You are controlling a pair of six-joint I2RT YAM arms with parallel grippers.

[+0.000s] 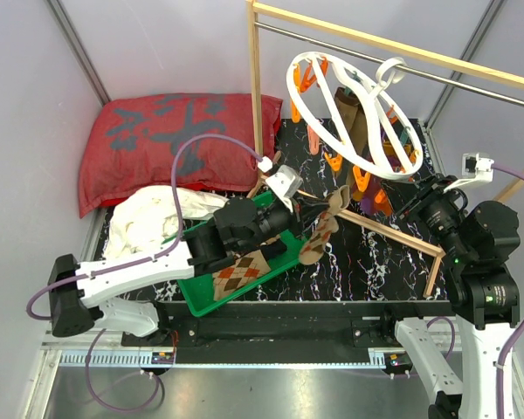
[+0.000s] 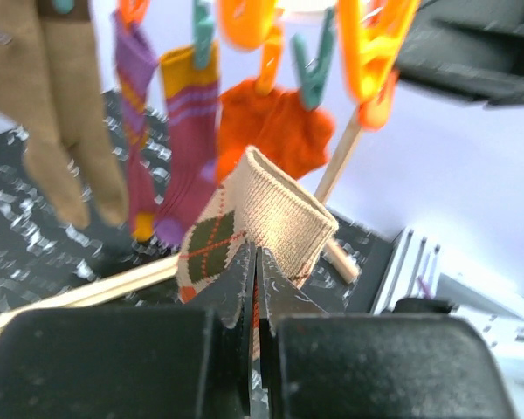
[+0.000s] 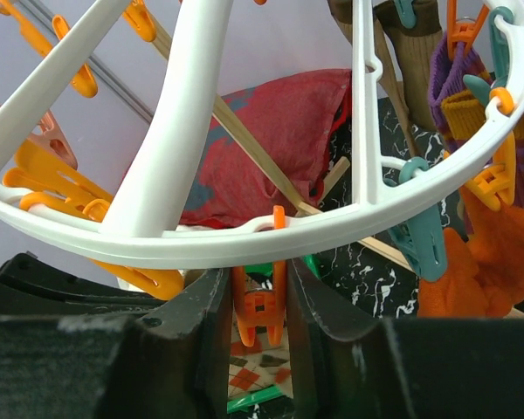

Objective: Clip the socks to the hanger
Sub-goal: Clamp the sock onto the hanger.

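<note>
Protruding upward, the sock [image 2: 271, 209] sits pinched between the closed left jaws.

You have bright, even, diffuse light in the overhead view: the hanger [image 1: 294, 83] reads crisp and throws no hard shadow on the pale walls behind it. In your left wrist view, the argyle sock [image 2: 262, 218] below the hanger is fairly sharp, while the tan socks [image 2: 65, 113] hung from it smear into blur. In your right wrist view, the hanger's rim and the orange clip [image 3: 259, 310] under it are sharp; the right gripper [image 3: 258, 284] beneath shows as soft, underexposed black.
</note>
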